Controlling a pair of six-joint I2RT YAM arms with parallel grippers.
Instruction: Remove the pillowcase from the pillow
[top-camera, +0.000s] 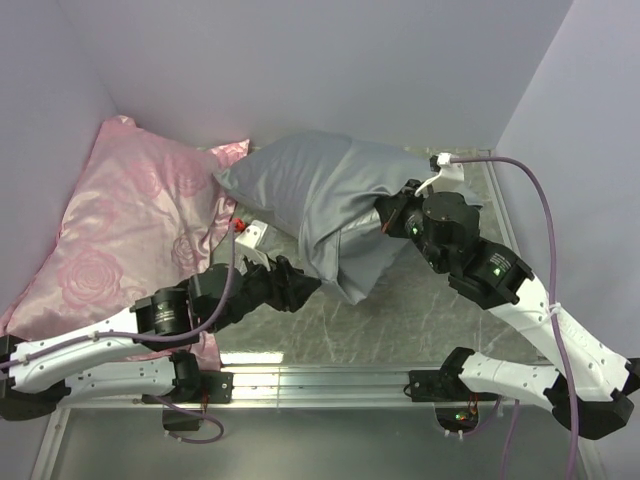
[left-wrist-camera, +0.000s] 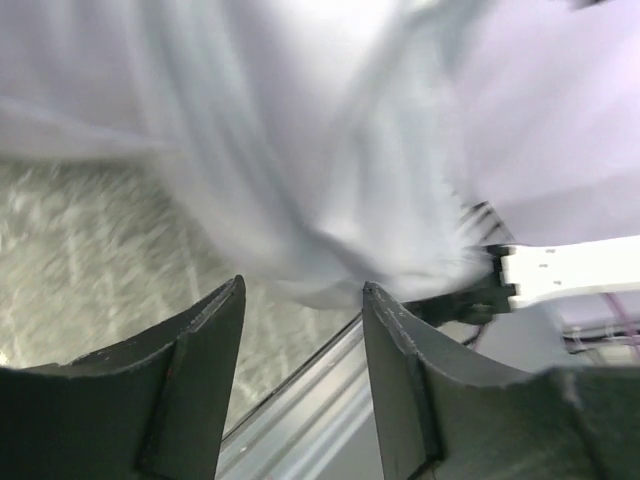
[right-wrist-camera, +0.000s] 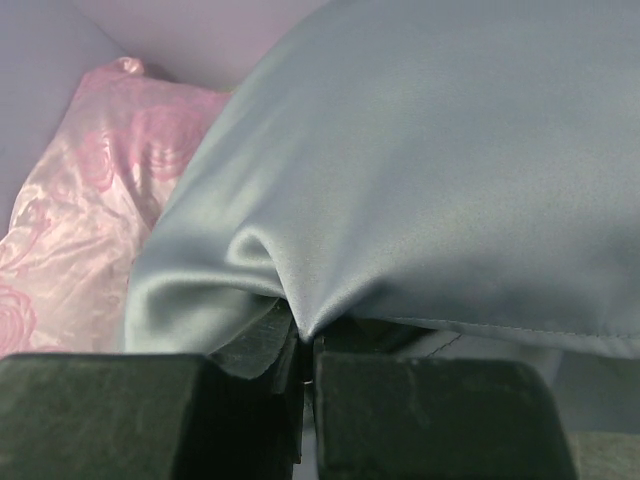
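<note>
We judge the work to be at the gripping stage. The grey-blue pillowcase (top-camera: 320, 190) lies bulging at the back middle of the surface (top-camera: 420, 310). The pillow is almost wholly hidden inside it, so nothing has been stripped off yet. The case's left corner meets the pink rose-patterned pillow (top-camera: 120, 230) that lies along the left wall.

Our right tool (right-wrist-camera: 305, 340) is closed tight on a pinched fold of the satin at the case's right side, and the fabric puckers up from between the fingers. Our left tool (left-wrist-camera: 303, 290) stands well open with nothing between its fingers. It hovers just beside the drooping near corner of the case, though the wrist view is too blurred to say whether it touches the cloth.

Next, we think, the left tool must find the open hem, or pin the pillow through the cloth, so that the right can draw the sleeve away. Slippery satin may slide out of a shallow pinch.
</note>
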